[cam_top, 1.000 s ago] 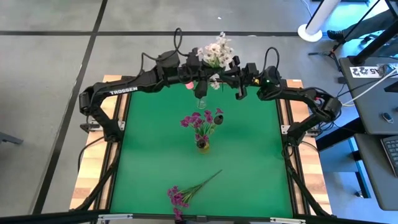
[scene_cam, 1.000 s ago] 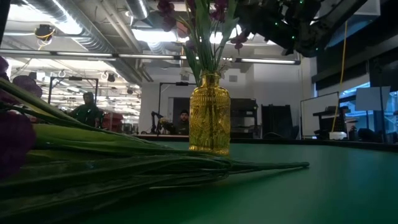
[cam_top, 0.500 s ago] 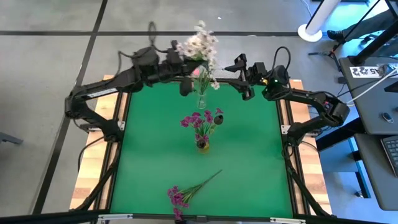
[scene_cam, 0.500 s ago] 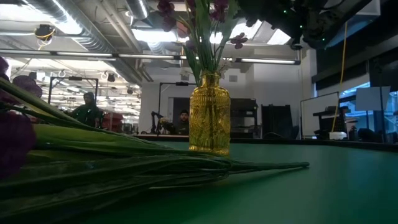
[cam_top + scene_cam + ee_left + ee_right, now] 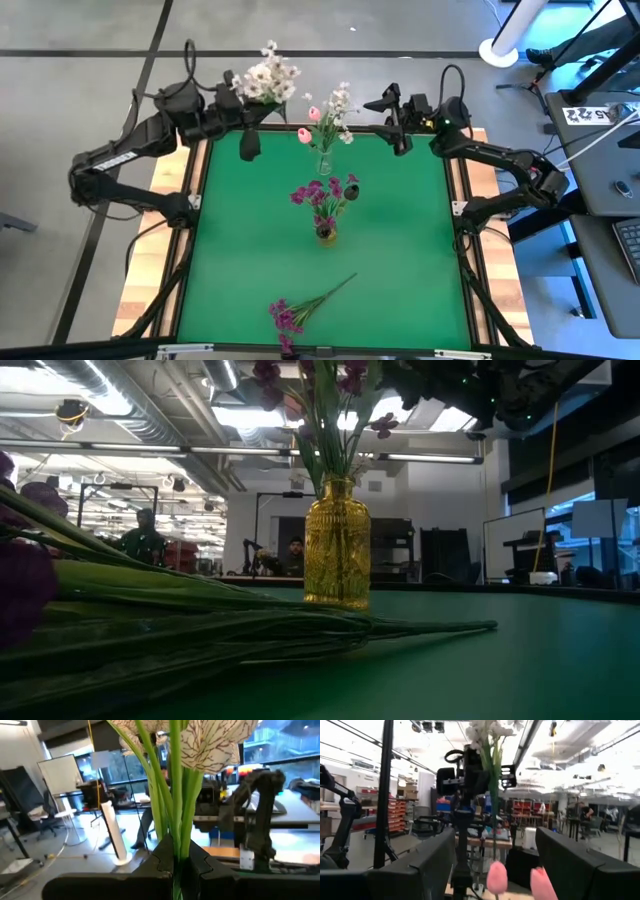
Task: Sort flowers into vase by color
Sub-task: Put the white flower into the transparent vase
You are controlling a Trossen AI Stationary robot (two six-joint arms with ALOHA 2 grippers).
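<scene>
Purples sit in the yellow vase [image 5: 326, 234], pink-white stems in the clear vase [image 5: 323, 163], left gripper [image 5: 247, 125] clamps the white bunch [image 5: 266, 78], right gripper [image 5: 392, 112] gapes empty, near purple sprig [image 5: 298, 308] untouched, so roughly halfway I'd say.

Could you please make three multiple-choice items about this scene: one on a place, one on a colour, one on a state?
1. Where does the loose purple sprig lie?
A. on the green mat near the front edge
B. inside the clear vase
C. in the right gripper

2. What colour is the vase that holds the purple flowers?
A. blue
B. yellow
C. black

3. What is the state of the left gripper?
A. open and empty
B. shut on the white flowers
C. shut on a vase

Answers:
1 A, the high view shows it flat on the mat.
2 B, the low view shows yellow glass.
3 B, the left wrist view shows its jaws closed on green stems.
</scene>
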